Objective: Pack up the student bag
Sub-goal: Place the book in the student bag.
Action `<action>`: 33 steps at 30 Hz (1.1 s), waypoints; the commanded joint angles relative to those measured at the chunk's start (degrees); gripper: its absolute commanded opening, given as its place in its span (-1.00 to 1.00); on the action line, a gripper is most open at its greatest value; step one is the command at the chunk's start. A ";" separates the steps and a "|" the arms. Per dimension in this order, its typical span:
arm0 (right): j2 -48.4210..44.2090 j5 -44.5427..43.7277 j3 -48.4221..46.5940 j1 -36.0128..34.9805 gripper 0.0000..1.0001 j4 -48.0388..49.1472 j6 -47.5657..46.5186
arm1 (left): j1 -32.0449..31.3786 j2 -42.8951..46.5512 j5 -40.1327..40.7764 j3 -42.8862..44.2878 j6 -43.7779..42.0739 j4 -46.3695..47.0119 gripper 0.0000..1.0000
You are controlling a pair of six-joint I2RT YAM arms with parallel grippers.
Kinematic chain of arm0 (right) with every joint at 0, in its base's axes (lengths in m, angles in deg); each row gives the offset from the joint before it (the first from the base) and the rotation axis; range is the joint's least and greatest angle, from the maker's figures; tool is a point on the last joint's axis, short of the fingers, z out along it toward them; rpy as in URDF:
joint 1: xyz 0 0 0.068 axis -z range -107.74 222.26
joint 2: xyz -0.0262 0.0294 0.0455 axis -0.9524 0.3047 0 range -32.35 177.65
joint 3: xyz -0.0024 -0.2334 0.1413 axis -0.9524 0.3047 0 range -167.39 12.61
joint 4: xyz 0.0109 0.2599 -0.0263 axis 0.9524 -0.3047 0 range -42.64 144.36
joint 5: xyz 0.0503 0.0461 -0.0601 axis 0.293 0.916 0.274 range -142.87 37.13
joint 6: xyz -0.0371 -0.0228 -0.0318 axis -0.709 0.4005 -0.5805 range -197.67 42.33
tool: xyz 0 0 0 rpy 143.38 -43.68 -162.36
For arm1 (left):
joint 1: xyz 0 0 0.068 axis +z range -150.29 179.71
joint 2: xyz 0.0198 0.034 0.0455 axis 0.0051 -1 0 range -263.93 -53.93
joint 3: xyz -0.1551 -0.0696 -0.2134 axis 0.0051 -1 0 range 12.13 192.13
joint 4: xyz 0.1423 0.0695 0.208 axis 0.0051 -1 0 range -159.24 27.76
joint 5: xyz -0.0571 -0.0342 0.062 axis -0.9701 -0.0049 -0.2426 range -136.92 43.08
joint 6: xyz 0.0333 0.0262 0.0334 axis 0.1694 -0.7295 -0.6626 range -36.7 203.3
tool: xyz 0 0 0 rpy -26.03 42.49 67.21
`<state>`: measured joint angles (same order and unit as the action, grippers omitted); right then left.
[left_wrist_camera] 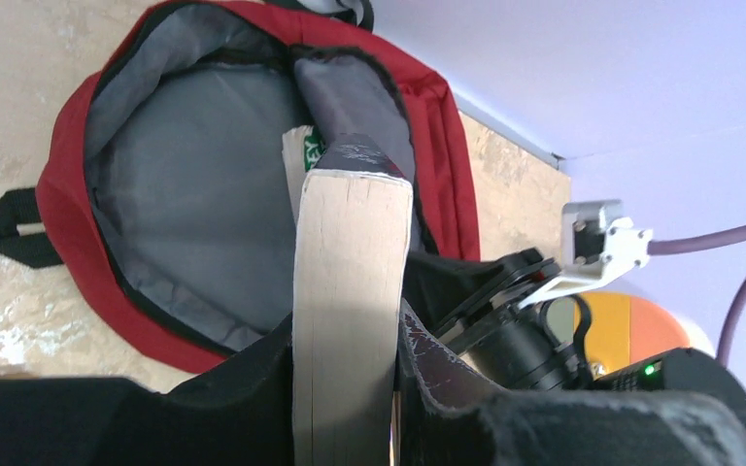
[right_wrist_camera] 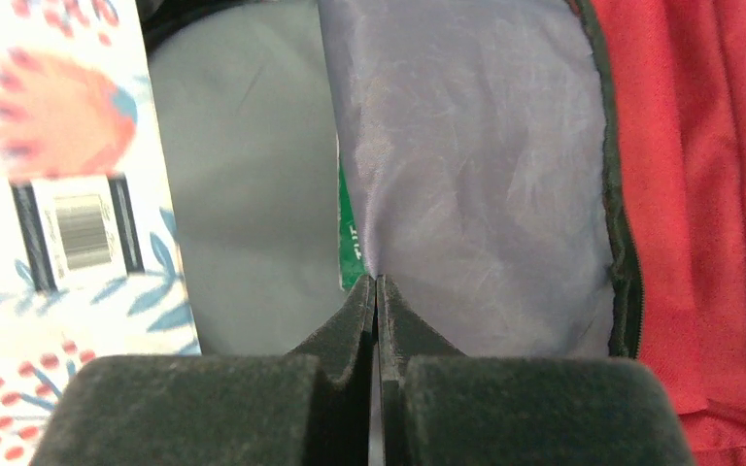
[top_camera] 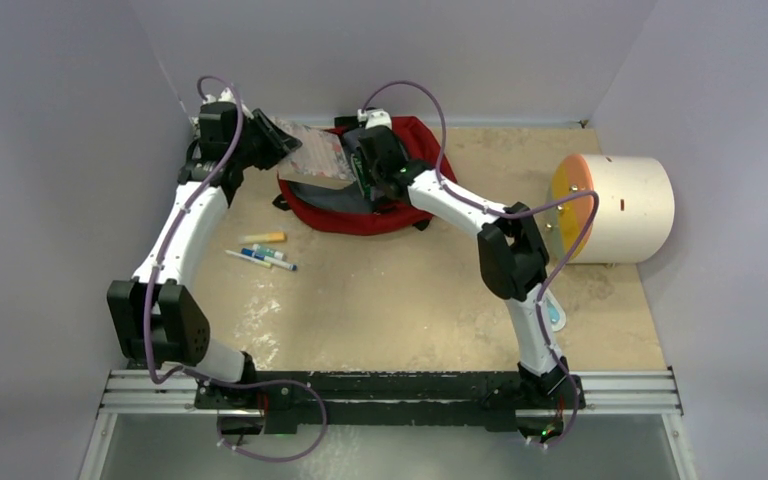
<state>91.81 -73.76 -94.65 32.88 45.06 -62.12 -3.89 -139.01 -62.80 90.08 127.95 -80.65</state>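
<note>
Far left first: your left gripper (top_camera: 282, 143) is clamped on a book (left_wrist_camera: 350, 252) with a floral cover. There's one finger on each face, and the pale page edges point at the wrist camera. The book is off the table (top_camera: 410, 300), with its far end right at the open mouth of the student bag (top_camera: 345, 217). I honestly can't tell if the tip is inside or just hovering over the opening.

Nearer to you on the left, a few pens and markers (top_camera: 260, 254) lie loose on the table, well apart from the bag.

The student bag sits at the far middle of the table, lying flat, with the main compartment unzipped and the grey lining showing.

Your right gripper (right_wrist_camera: 377, 291) is pinched down tight on a flap of grey lining (right_wrist_camera: 466, 175), with no gap between the fingers. Just beside that flap, something flat with a green edge (right_wrist_camera: 350, 233) sits inside the bag.

On the far right, a cream cylinder (top_camera: 625, 205) with an orange-yellow face lies on its side, well apart from the bag.
</note>
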 commanded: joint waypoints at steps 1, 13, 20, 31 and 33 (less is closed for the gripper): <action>-5.53 1.11 0.82 0.08 -1.00 4.93 0.19 | 1.04 -0.86 -1.01 4.27 2.91 9.18 -1.00; -8.40 1.24 -0.22 0.07 -1.00 8.09 1.77 | 1.03 -7.08 -3.96 3.19 5.66 14.07 -1.00; -8.74 2.21 -0.23 0.03 -1.00 9.03 2.35 | 1.05 -11.09 -6.98 3.07 8.42 16.58 -1.00; -10.13 2.86 1.94 0.06 -1.00 11.56 2.56 | 0.96 -18.87 -12.88 5.43 15.52 21.66 -1.00; -10.34 3.21 2.18 0.01 -1.00 12.08 2.50 | 0.88 -19.78 -13.76 5.66 16.60 22.72 -1.00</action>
<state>86.50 -72.53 -92.40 33.32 50.63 -60.70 -3.23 -159.03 -71.69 91.22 139.97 -67.02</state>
